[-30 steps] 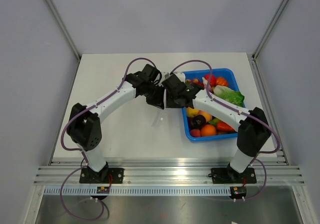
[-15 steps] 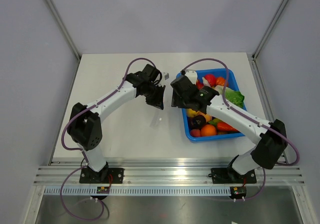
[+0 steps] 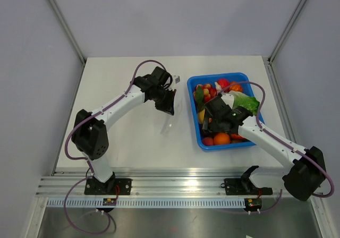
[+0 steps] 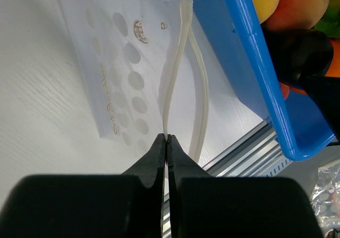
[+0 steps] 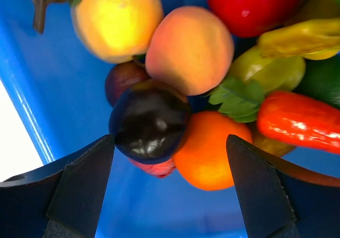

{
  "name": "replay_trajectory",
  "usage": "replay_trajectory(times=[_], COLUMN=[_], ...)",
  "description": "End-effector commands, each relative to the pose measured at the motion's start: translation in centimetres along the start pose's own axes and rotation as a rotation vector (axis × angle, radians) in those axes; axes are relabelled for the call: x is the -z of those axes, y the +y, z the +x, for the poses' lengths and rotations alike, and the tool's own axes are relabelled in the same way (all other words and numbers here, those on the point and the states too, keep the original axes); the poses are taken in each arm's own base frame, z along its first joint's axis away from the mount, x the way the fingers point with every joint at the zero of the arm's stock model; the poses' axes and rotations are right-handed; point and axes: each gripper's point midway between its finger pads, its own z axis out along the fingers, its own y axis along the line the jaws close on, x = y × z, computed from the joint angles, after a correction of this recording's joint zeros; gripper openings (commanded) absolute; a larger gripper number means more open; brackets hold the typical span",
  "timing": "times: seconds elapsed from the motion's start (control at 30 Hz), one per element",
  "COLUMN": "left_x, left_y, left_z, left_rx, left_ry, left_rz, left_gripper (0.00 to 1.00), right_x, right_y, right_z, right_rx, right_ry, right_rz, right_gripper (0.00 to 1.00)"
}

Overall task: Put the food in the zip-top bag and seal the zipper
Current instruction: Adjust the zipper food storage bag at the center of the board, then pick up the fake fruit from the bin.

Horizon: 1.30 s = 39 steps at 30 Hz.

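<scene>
We've left gripper (image 4: 167, 137) clamped on one zipper (image 4: 178, 62) lip, gaping zip-top bag (image 4: 119, 73) toward blue tray (image 4: 255, 62) at 3 o'clock. Right gripper (image 5: 170, 142) wide open, empty, over food (image 5: 150, 120) in tray.

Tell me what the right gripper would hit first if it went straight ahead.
Probably the small round purple-black toy fruit, lying between the fingers of the open right gripper in the blue plastic tray; depth is unclear.

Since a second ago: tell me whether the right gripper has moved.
Yes. The right gripper has swung right and toward the near edge. It went from outside the left wall of the tray to over its inside, jaws open.
</scene>
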Motion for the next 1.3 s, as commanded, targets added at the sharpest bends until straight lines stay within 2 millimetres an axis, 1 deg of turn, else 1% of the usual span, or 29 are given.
replay_trajectory(times=[0.0, 0.2, 0.27, 0.37, 0.5, 0.53, 0.6, 0.63, 0.67, 0.73, 0.8, 0.83, 0.87, 0.93, 0.97, 1.0, 1.03, 1.07, 1.1, 1.17, 1.23, 1.27], left_x=[0.5, 0.4, 0.4, 0.4, 0.5, 0.5, 0.6, 0.6, 0.5, 0.5, 0.6, 0.5, 0.6, 0.6, 0.5, 0.5, 0.5, 0.5, 0.6, 0.5, 0.6, 0.8], left_y=[-0.8, -1.0, -1.0, -1.0, -1.0, -1.0, -1.1, -1.1, -1.0, -1.0, -1.1, -1.1, -1.1, -1.2, -1.1, -1.1, -1.1, -1.2, -1.2, -1.2, -1.3, -1.3], left_z=[-1.7, -1.7, -1.7, -1.8, -1.9, -1.9, -2.0, -1.9, -1.9, -1.9, -1.9, -2.0, -2.0, -1.9, -1.9, -1.9, -1.9, -1.9, -1.9, -1.9, -2.0, -2.0], left_rx=[-0.04, -0.04, -0.04, -0.039, -0.041, -0.041, -0.043, -0.043, -0.043, -0.043, -0.046, -0.044, -0.045, -0.048, -0.046, -0.043, -0.042, -0.043, -0.045, -0.045, -0.043, -0.044], left_ry=[-0.047, -0.042, -0.043, -0.046, -0.05, -0.05, -0.053, -0.051, -0.048, -0.048, -0.052, -0.05, -0.052, -0.052, -0.05, -0.051, -0.048, -0.05, -0.052, -0.05, -0.054, -0.055], left_rz=[0.009, 0.014, 0.014, 0.012, 0.013, 0.013, 0.014, 0.013, 0.013, 0.014, 0.016, 0.016, 0.017, 0.018, 0.018, 0.02, 0.019, 0.023, 0.022, 0.022, 0.024, 0.024], left_gripper=[0.0, 0.0, 0.0, 0.0, 0.0, 0.0, 0.0, 0.0, 0.0, 0.0, 0.0, 0.0, 0.0, 0.0, 0.0, 0.0, 0.0, 0.0, 0.0, 0.0, 0.0, 0.0], right_x=[-0.2, -0.9, -1.1, -1.6, -1.8, -1.8, -1.5, -1.2, -0.6, 0.2, 1.8, 2.4, 3.4, 4.6, 5.6, 5.8, 6.3, 6.9, 7.3, 8.2, 8.6, 8.1], right_y=[1.2, 2.8, 3.2, 3.5, 3.5, 3.4, 3.1, 3.0, 2.8, 2.5, 2.5, 2.6, 3.1, 4.1, 5.0, 5.7, 6.9, 8.2, 9.3, 12.3, 14.6, 15.5], right_z=[0.5, -0.4, -0.5, -0.2, 0.2, 0.3, 0.1, 0.0, -0.6, -1.0, -2.6, -3.0, -4.1, -5.5, -6.5, -7.0, -7.5, -8.4, -8.7, -9.5, -10.0, -10.2], right_rx=[0.012, 0.055, 0.068, 0.073, 0.055, 0.053, 0.039, 0.034, 0.024, 0.018, 0.004, 0.007, -0.004, -0.001, -0.005, 0.004, 0.01, 0.017, 0.033, 0.054, 0.064, 0.065], right_ry=[0.023, 0.005, 0.013, 0.03, 0.039, 0.04, 0.025, 0.019, -0.007, -0.025, -0.077, -0.087, -0.116, -0.152, -0.174, -0.183, -0.197, -0.209, -0.217, -0.225, -0.226, -0.219], right_rz=[-0.07, -0.113, -0.119, -0.117, -0.119, -0.12, -0.115, -0.116, -0.121, -0.122, -0.143, -0.155, -0.182, -0.227, -0.267, -0.285, -0.318, -0.345, -0.369, -0.442, -0.507, -0.514], right_gripper=[0.93, 0.89, 0.89, 0.85, 0.71, 0.62, 0.51, 0.49, 0.48, 0.47, 0.46, 0.46, 0.46, 0.46, 0.46, 0.46, 0.45, 0.45, 0.45, 0.45, 0.45, 0.45])
